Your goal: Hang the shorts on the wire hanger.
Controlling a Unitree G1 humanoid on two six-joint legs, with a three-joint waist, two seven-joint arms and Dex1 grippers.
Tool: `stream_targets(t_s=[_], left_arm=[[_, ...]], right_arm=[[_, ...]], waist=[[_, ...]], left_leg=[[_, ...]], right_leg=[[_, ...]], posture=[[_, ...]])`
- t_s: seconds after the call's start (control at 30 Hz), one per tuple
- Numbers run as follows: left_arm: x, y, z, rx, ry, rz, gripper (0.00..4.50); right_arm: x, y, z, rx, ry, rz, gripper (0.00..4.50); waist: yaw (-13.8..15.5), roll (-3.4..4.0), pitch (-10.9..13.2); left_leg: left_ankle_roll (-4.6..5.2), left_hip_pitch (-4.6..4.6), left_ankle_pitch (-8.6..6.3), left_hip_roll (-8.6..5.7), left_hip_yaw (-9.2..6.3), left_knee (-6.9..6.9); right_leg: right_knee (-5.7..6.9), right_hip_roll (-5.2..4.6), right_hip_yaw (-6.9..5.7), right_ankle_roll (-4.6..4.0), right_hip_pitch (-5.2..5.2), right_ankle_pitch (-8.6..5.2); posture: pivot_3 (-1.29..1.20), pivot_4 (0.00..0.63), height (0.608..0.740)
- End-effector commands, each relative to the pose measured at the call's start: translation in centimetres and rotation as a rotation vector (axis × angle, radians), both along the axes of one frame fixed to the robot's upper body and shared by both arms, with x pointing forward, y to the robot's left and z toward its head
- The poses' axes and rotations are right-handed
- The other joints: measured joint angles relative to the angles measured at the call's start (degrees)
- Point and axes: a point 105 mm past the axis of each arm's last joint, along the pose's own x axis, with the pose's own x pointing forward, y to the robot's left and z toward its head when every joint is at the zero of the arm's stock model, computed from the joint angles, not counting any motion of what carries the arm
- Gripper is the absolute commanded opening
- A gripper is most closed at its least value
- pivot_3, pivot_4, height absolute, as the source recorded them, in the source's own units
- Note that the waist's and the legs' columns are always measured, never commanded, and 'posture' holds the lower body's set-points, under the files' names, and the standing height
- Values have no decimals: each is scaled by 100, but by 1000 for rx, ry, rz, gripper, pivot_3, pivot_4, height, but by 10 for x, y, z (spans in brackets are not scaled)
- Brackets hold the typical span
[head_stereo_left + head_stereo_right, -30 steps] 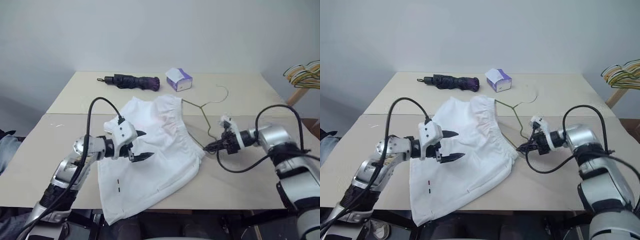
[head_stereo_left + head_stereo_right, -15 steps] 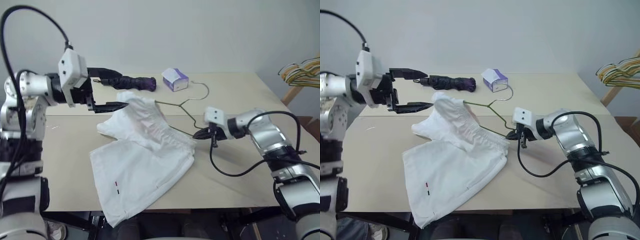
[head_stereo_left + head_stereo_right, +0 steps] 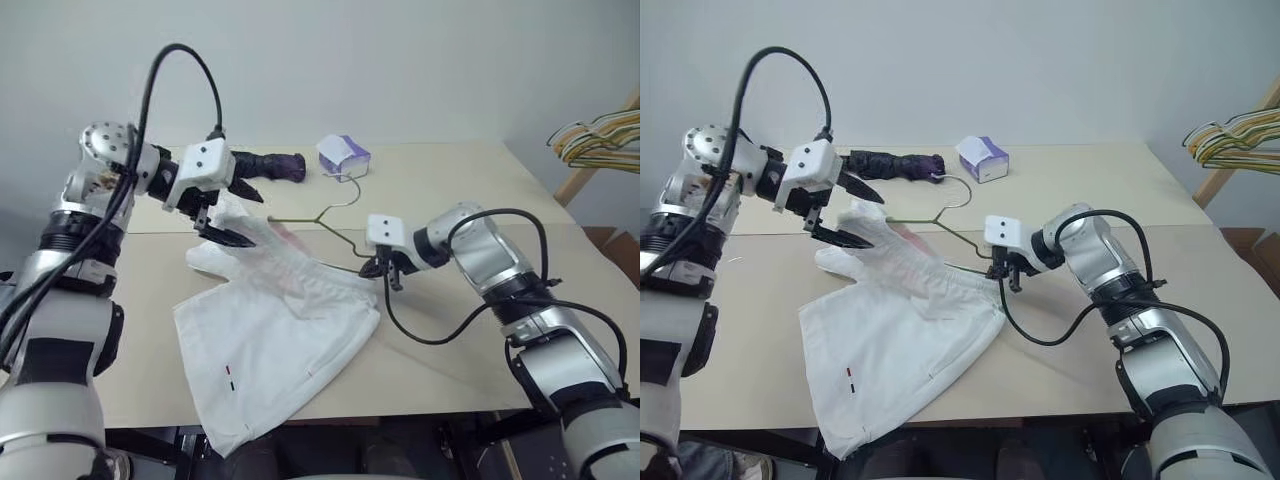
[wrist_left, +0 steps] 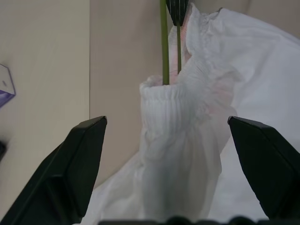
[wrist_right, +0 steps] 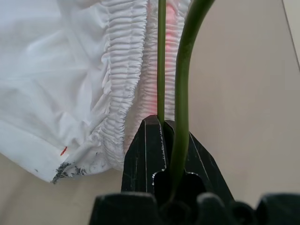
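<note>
L hand hangs above the surface w/ both fingers spread wide, nothing between them; in the L wrist view the fingers straddle the raised waistband w/o touching it. The shorts lie mid-surface, waistband end bunched and lifted toward the L hand, leg part flat toward the near edge w/ small dark marks near the hem. The wire hanger has one end inside the gathered waistband; its hook is up near the tissue box at the far side, and its other corner runs to the R hand. R hand is clamped tight on the hanger wire, just beside the waistband's R end; R wrist view shows the wire pinched between the black fingers. A folded dark umbrella lies at the far edge behind the L hand. Bunch of coloured hangers far R, off the surface.
</note>
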Motion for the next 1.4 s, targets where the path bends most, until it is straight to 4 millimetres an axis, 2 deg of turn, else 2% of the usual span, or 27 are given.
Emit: stream_targets(t_s=[0.03,0.07,0.43,0.7,0.77,0.8,0.83,0.9,1.13,1.23,1.4], left_arm=[[3,-4,8,-7,-3,-5,3809],[3,-3,5,2,4,-5,3602],[9,-6,-7,47,12,-11,19],[9,-2,-9,85,-37,-35,19],[11,-1,-9,94,-55,-25,0],[14,0,-8,91,-72,-1,0],[16,1,-7,89,-85,16,0],[17,4,-5,92,-102,27,0],[23,8,-1,79,-144,71,0],[28,5,6,39,-172,94,0],[28,2,14,21,-210,70,0]], right_arm=[[2,6,17,10,-46,22,0],[0,7,18,10,-46,28,0],[-2,8,22,10,-75,43,0],[4,13,31,84,-169,42,0],[3,10,31,70,-210,61,607],[3,6,33,69,-223,48,654],[3,2,35,69,-232,34,1054],[4,-8,42,88,-252,-6,1328],[3,-52,82,233,-259,-213,3670],[-4,-64,88,319,-163,-315,3670],[-23,-56,53,371,5,-392,3670]], waist=[[-3,0,0],[-6,0,0],[-86,0,0],[-160,0,0],[-159,0,0],[-153,-1,0],[-149,-1,0],[-138,-2,1],[-132,-2,1],[-151,-2,1],[-153,-4,0]], left_leg=[[0,0,0,0,0,1],[0,0,0,0,0,2],[0,-22,0,0,-2,10],[0,-24,1,0,-2,10],[0,-24,1,0,-2,10],[0,-24,1,0,-2,10],[1,-25,1,0,-2,10],[1,-25,1,-1,-3,10],[1,-27,1,-2,-4,12],[1,-25,1,-1,-4,12],[2,-26,0,0,-7,11]], right_leg=[[2,0,0,0,0,0],[4,0,0,0,-1,-1],[18,0,1,-2,-23,-5],[19,0,2,-1,-27,-5],[20,0,2,-1,-28,-5],[20,0,1,-1,-28,-5],[20,0,2,-1,-28,-5],[20,-1,1,0,-27,-6],[20,-2,0,0,-27,-6],[21,-2,1,0,-27,-6],[19,-1,1,-1,-27,-7]], posture=[[-31,0,740],[-36,0,740],[-49,0,740],[-48,0,740],[-43,0,740],[-41,0,740],[-41,0,740],[-44,0,740],[-58,0,740],[-67,0,740],[-72,0,740]])
